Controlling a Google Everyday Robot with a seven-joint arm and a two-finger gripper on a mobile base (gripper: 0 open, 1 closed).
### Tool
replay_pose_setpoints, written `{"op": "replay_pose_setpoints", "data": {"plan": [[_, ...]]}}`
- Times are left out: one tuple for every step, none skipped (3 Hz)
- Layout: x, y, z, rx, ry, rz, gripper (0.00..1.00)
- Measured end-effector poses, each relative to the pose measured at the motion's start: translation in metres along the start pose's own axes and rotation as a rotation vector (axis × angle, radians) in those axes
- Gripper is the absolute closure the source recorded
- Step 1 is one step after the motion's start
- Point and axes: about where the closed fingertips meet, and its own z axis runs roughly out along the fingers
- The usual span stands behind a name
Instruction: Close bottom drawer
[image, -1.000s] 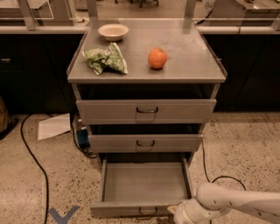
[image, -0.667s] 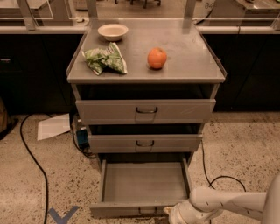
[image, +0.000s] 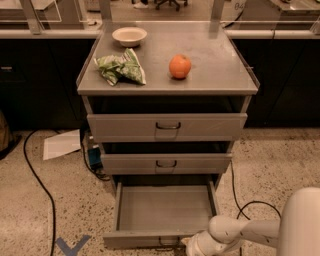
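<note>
**Item 1, bottom drawer** (image: 162, 209): lowest of the 3 drawers in the grey metal cabinet (image: 215, 60). It is pulled well out toward the camera and its shallow tray is bare. The low front panel carries a small dark wire handle (image: 168, 243) at its centre. Its position matches the frame 0.7 s earlier.

**Item 2, gripper** (image: 192, 247): white, at the bottom edge of the view. It is against the cabinet's lowest front panel, just right of the wire handle. Whether it is open or closed cannot be told, but it is holding nothing. It has shifted slightly left toward the handle since 0.7 s ago. More of the arm's broad white link (image: 301, 220) now fills the lower right corner.

**Item 3, middle drawer** (image: 166, 163): slightly out of the cabinet.

**Item 4, top drawer** (image: 167, 126): widest front, standing a little further out than the middle one.

**Item 5, on the cabinet top:**
- a pale bowl (image: 129, 36) at the rear left
- a crumpled green bag (image: 121, 68) at the front left
- an orange fruit (image: 180, 66) near the centre, apart from the bag

All 3 are unmoved.

**Item 6, floor around the cabinet:**
- a sheet of paper (image: 61, 144) to its left
- a black cable (image: 40, 185) curving further left
- a blue tape mark (image: 72, 246) at the front left
- a second cable (image: 245, 205) to the right
</note>
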Motion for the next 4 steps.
{"op": "replay_pose_setpoints", "data": {"plan": [[0.016,-0.014,0.03,-0.028,0.028,0.024,0.0],[0.016,-0.013,0.03,-0.027,0.028,0.024,0.0],[0.008,-0.029,0.032,-0.01,0.017,0.025,0.0],[-0.02,-0.064,0.024,0.049,0.013,-0.009,0.0]]}}
